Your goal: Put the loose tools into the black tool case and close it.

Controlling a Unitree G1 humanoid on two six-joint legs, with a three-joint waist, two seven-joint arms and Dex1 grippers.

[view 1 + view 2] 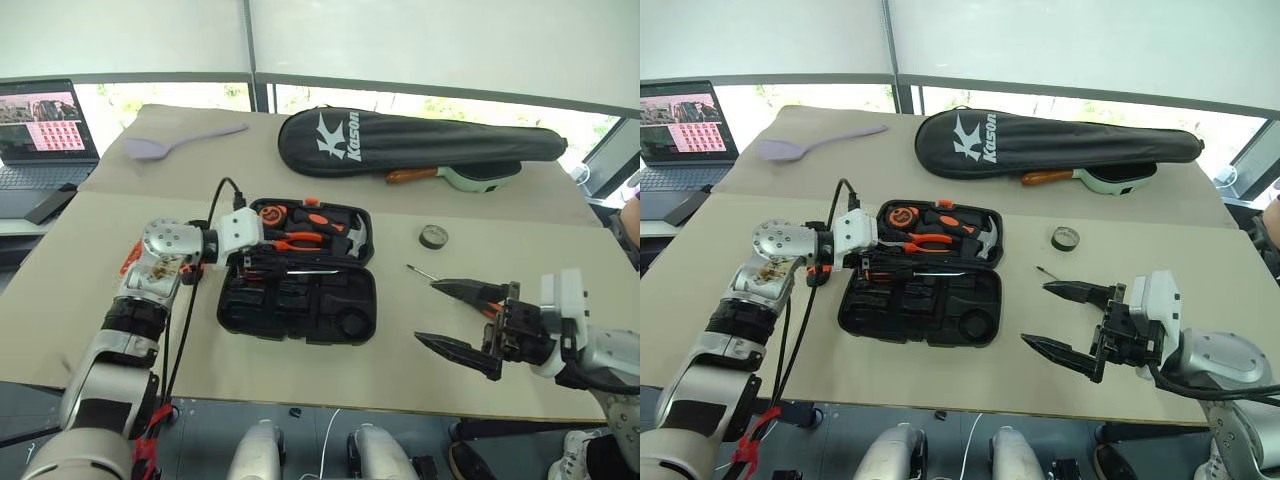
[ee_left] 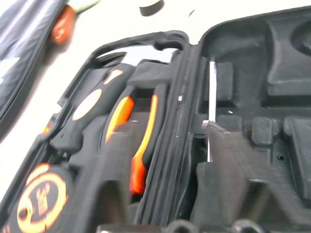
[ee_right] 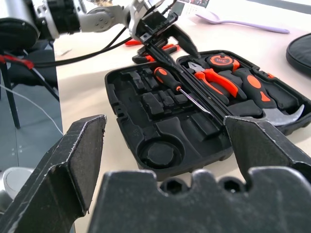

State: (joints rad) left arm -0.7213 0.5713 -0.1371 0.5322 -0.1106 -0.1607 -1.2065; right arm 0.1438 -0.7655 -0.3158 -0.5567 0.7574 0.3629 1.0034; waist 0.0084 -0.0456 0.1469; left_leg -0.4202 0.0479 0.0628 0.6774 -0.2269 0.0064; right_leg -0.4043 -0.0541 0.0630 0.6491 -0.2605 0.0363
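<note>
the case (image 1: 300, 300) lay open mid-table with one screwdriver (image 3: 181, 90) in it near the hinge, left gripper (image 3: 167, 36) over it, fingers' state unclear; the right gripper (image 1: 1065, 320) hung wide apart and empty, while tape roll (image 1: 433, 236) and another screwdriver (image 1: 422, 272) waited outside.

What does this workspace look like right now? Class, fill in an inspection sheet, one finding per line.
Surface: beige table, level.
Job's things: black tool case open; cased screwdriver in its near half; tape roll and loose screwdriver on the table.
Clutter: lilac spatula, Kason racket bag.
Grippers: left gripper over the case's left end; right gripper open, empty, near the loose screwdriver.
Cables: black cable looping from the left wrist.
Surroundings: laptop at left.
</note>
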